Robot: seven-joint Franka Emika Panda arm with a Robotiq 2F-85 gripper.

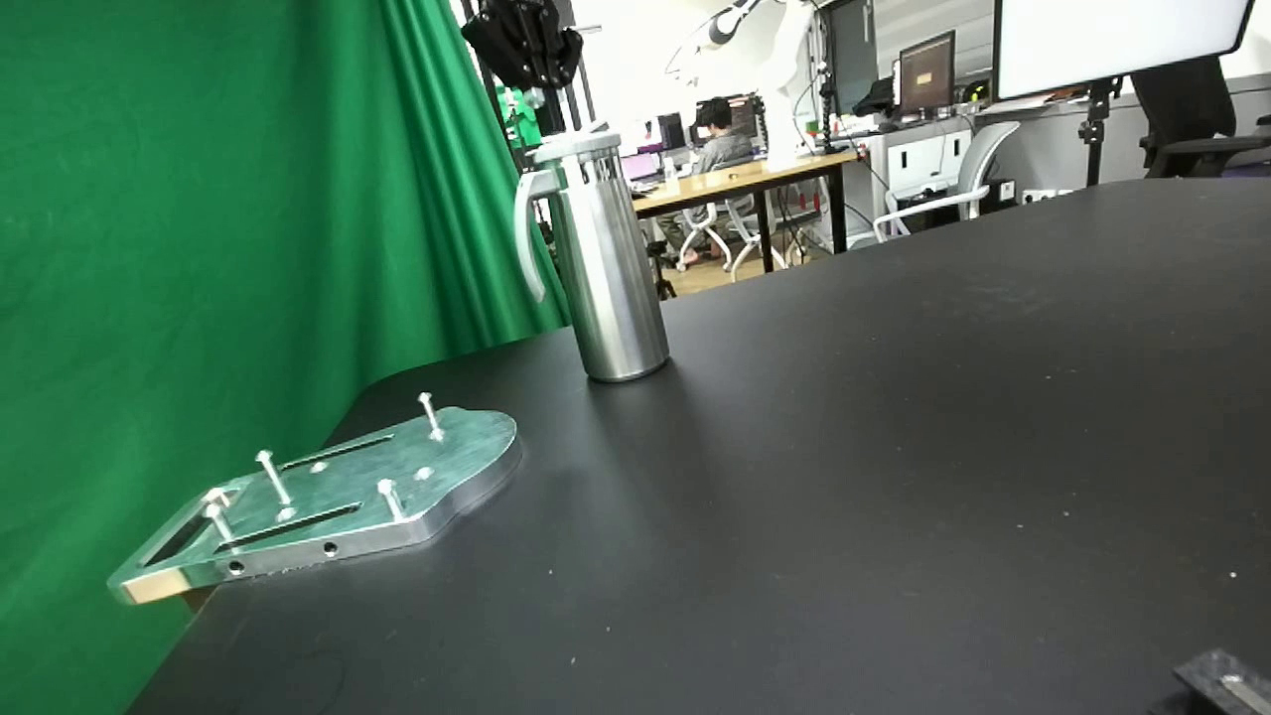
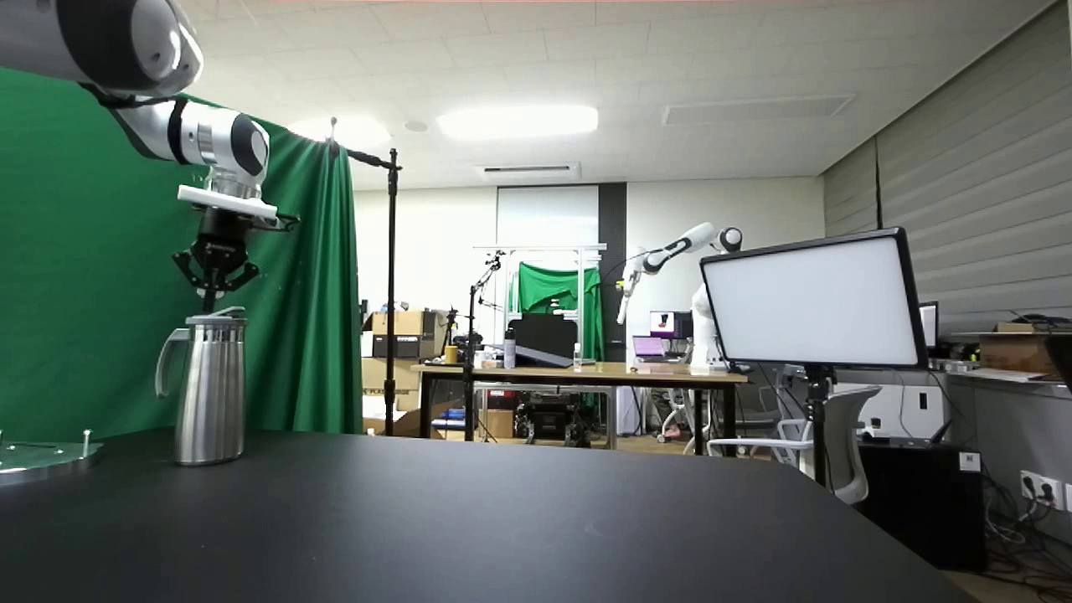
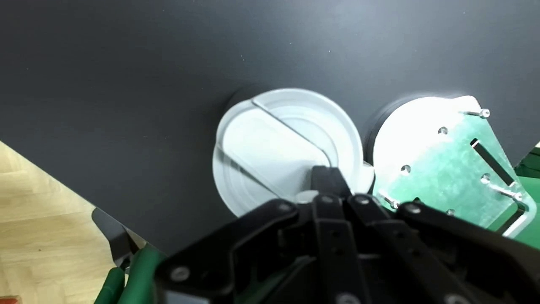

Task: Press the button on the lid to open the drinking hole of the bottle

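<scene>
Closed on nothing, the gripper [image 3: 330, 179] is pointing at the lid [image 3: 270, 143] of the bottle [image 1: 618, 278] standing near an edge of the bench [image 1: 894, 447], where off-centre pressing could topple it.

Rounded white robot arm [image 2: 203, 134] with dark joint covers [image 2: 249, 144], black angular gripper [image 2: 209, 303] with round silvery screw heads [image 3: 180, 274].

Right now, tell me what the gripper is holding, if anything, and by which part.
Nothing: the gripper is shut, with its jaws together over the lid of the bottle, gripping no part of it.
</scene>
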